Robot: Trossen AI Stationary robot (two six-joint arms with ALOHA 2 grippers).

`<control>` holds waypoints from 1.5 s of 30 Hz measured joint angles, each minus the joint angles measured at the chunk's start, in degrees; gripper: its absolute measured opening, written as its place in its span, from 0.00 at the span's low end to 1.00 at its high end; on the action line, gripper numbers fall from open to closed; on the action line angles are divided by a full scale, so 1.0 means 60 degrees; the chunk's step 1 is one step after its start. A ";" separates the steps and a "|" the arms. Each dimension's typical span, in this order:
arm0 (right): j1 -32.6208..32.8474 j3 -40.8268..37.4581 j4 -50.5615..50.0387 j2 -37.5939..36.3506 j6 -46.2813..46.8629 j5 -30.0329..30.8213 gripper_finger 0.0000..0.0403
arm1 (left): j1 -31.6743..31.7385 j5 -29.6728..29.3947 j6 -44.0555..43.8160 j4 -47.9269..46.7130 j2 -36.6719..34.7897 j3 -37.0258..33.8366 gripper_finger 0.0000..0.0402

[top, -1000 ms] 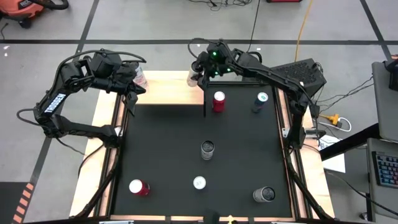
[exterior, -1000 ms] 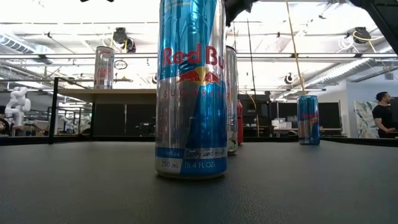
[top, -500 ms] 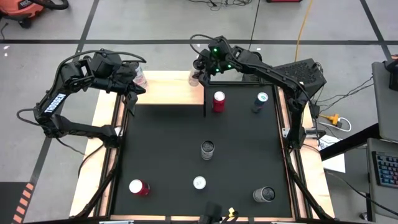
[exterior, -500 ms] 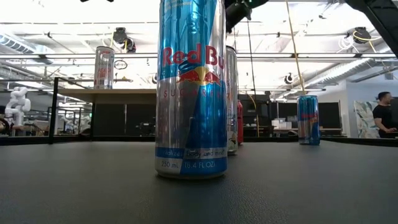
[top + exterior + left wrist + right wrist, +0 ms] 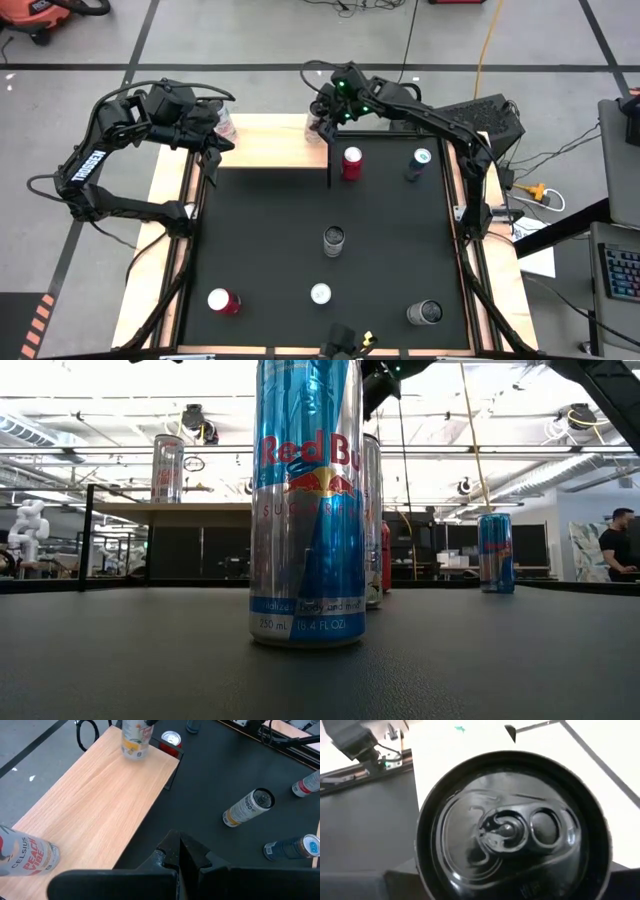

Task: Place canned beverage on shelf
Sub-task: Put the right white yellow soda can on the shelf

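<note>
shelf [image 5: 270, 142]: 2 cans at opposite ends | right gripper [image 5: 322, 118] over end can [image 5: 313, 126], grip unclear | left gripper [image 5: 178, 851] closed

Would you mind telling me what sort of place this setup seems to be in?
Most likely a robotics lab or open workshop hall. The low view shows an exposed ceiling with beams and strip lights and distant workbenches; the high view shows a taped concrete floor with trailing cables around the table.

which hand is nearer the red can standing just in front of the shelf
Right. The right hand is over the shelf's right end, just behind the red can; the left hand is at the shelf's far left end.
</note>
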 joint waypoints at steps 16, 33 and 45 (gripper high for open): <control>0.0004 0.0000 0.0080 0.0008 -0.0923 0.0022 0.60 | 0.0000 -0.0015 -0.0005 0.0000 0.0000 0.0000 0.00; 0.0087 0.0000 0.0669 0.0023 -0.1089 -0.0004 0.75 | -0.0002 -0.0022 0.0013 0.0000 -0.0004 0.0000 0.00; 0.0080 0.0000 0.0799 0.0052 -0.0825 0.0006 0.76 | 0.0000 -0.0022 0.0017 0.0000 -0.0004 0.0000 0.00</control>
